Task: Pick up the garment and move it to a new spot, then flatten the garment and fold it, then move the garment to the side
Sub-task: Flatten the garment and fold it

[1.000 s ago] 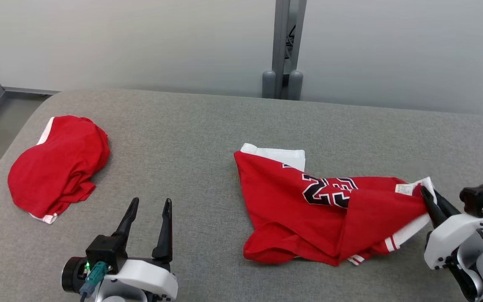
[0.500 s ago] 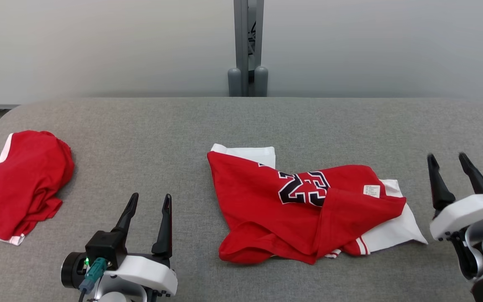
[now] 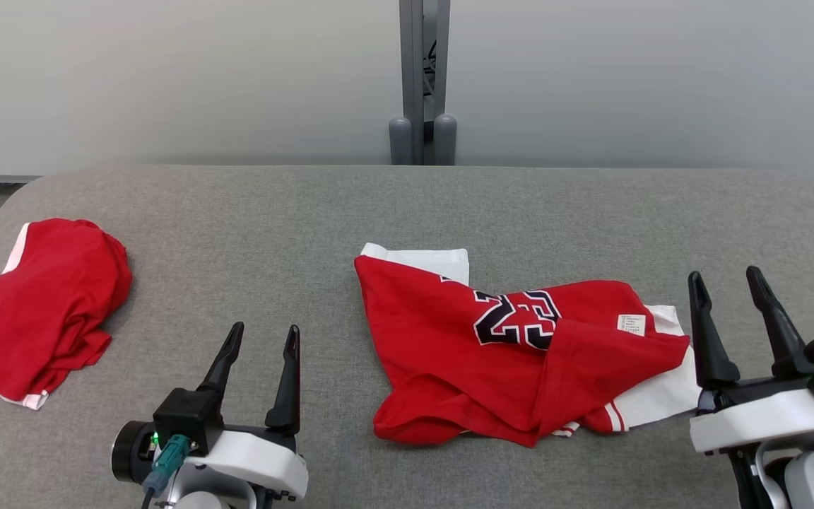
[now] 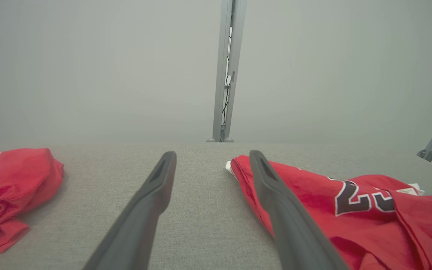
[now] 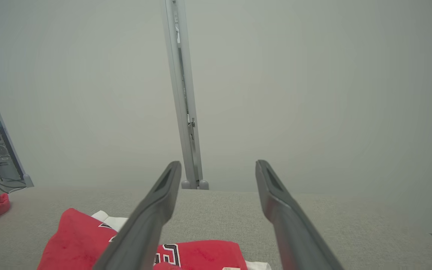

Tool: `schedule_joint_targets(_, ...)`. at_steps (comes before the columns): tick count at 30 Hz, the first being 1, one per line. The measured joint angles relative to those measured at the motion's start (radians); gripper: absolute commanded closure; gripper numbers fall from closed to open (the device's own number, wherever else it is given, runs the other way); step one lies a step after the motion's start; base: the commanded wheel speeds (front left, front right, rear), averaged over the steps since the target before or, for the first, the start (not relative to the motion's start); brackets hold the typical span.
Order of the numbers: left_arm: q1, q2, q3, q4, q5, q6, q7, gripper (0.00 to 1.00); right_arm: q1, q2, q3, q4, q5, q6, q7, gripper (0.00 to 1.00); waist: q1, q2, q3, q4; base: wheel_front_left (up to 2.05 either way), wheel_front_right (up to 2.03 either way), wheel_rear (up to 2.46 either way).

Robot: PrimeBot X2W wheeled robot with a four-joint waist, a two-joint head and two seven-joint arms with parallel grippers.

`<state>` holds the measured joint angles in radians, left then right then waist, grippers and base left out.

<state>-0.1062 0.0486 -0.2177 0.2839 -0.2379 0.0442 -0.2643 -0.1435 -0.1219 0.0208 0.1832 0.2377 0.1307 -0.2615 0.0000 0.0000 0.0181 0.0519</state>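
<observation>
The garment (image 3: pixel 449 332) is released at its edge by the right gripper (image 3: pixel 723 276), now spread wide. The gripper is drawn back, just clear of the cloth.

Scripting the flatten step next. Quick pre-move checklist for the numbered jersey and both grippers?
1. Right gripper open and empty: ok.
2. Left gripper open and empty: ok.
3. Jersey lying on the table, touched by neither gripper: ok.
4. Jersey flat: not ok, its right part is folded over itself and bunched.
5. Second red garment apart from the jersey: ok.
6. Which jersey edges are hem or sleeve: cannot tell.
</observation>
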Motion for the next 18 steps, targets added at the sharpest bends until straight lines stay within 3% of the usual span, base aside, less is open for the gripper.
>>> schedule_joint_targets(6, 0.001, 0.000, -0.016, 0.008, 0.009, -0.015, 0.000, 0.00, 0.008, 0.021, -0.018, -0.010, -0.010, 0.000, 0.000, 0.00, 0.0000, 0.0000, 0.004, 0.004, 0.00, 0.00, 0.00)
schedule_joint_targets(13, 0.006, 0.003, -0.138, 0.081, 0.085, -0.146, 0.000, 0.00, 0.002, 0.028, -0.046, -0.008, -0.018, 0.000, 0.000, 0.00, 0.0000, 0.0000, 0.019, 0.005, 0.00, 0.00, 0.00)
schedule_joint_targets(18, -0.011, 0.044, -0.284, 0.154, 0.094, -0.171, 0.000, 0.00, -0.011, 0.036, -0.047, -0.002, -0.021, 0.000, 0.000, 0.00, 0.0000, 0.0000, 0.041, 0.002, 0.00, 0.00, 0.00)
